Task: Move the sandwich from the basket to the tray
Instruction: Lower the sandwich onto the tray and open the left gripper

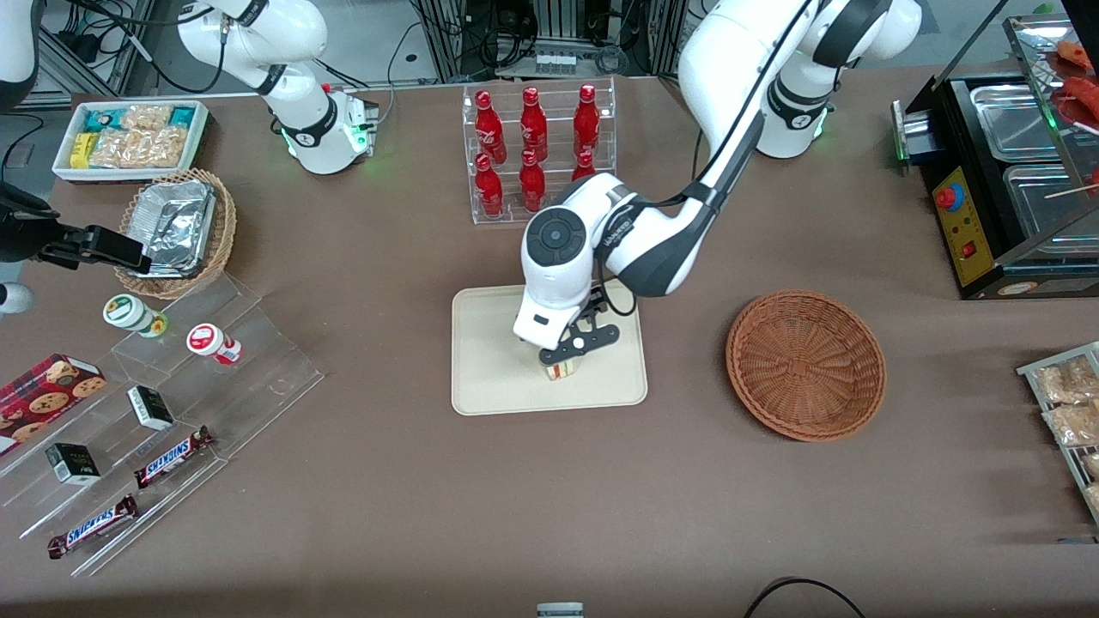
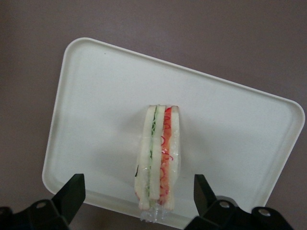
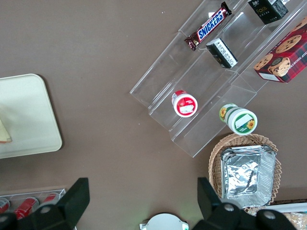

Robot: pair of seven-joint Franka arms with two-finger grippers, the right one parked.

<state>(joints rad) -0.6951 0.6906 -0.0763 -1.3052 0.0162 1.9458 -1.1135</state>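
The sandwich (image 1: 562,370) stands on its edge on the cream tray (image 1: 489,360), about the middle of the tray. My left gripper (image 1: 567,354) hangs directly over it, open. In the left wrist view the sandwich (image 2: 160,158) shows its green and red filling, with the black fingers (image 2: 72,189) spread wide on either side and a clear gap to the bread on each. The tray (image 2: 230,120) lies under it. The reddish-brown basket (image 1: 805,365) sits beside the tray toward the working arm's end, with nothing in it.
A clear rack of red bottles (image 1: 537,150) stands farther from the camera than the tray. Toward the parked arm's end are a stepped acrylic shelf of snacks (image 1: 154,403), a tan wicker basket with foil trays (image 1: 176,227) and a white snack bin (image 1: 129,137). A black food warmer (image 1: 1004,172) is at the working arm's end.
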